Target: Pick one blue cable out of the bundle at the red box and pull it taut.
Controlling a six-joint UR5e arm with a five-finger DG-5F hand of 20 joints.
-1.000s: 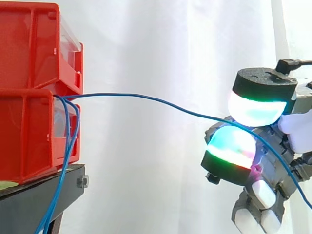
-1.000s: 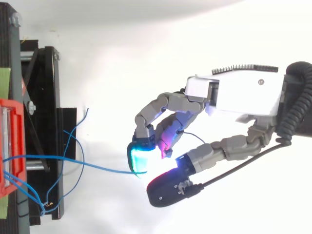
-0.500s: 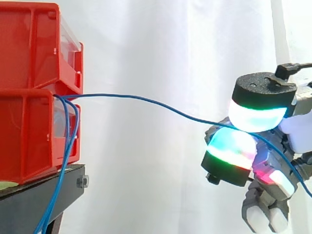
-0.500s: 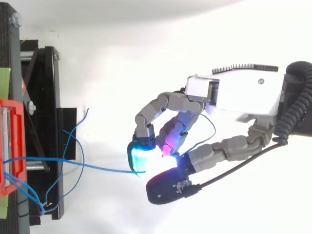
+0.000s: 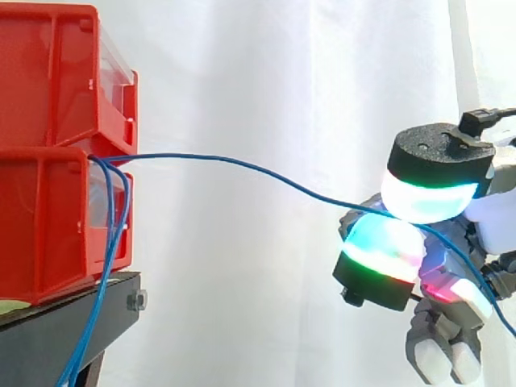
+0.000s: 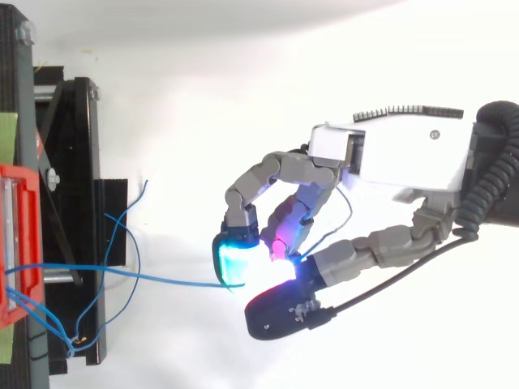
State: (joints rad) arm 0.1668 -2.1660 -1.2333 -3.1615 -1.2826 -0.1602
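Pulling looked the step in hand: the hand (image 6: pixel 405 162) pinched one blue cable (image 5: pixel 242 165), sagging from the red box (image 5: pixel 48 218); next, draw farther from that box.

Glossy red plastic bins (image 5: pixel 48 185) at 9 o'clock, matt black metal stand (image 5: pixel 76 322), smooth blue cable (image 5: pixel 242 165), matt cloth curtain (image 5: pixel 258 72), robot hand (image 6: pixel 397 158) with translucent pads (image 5: pixel 379 242), grainy black backs.

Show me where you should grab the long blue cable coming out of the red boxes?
Pinch the blue cable on its free stretch in open air, well away from the red bins. Come from the side opposite them, one pad above and one below. There it runs nearly level and alone, but by the bins it bunches with hanging strands. The hand pinches it just so.
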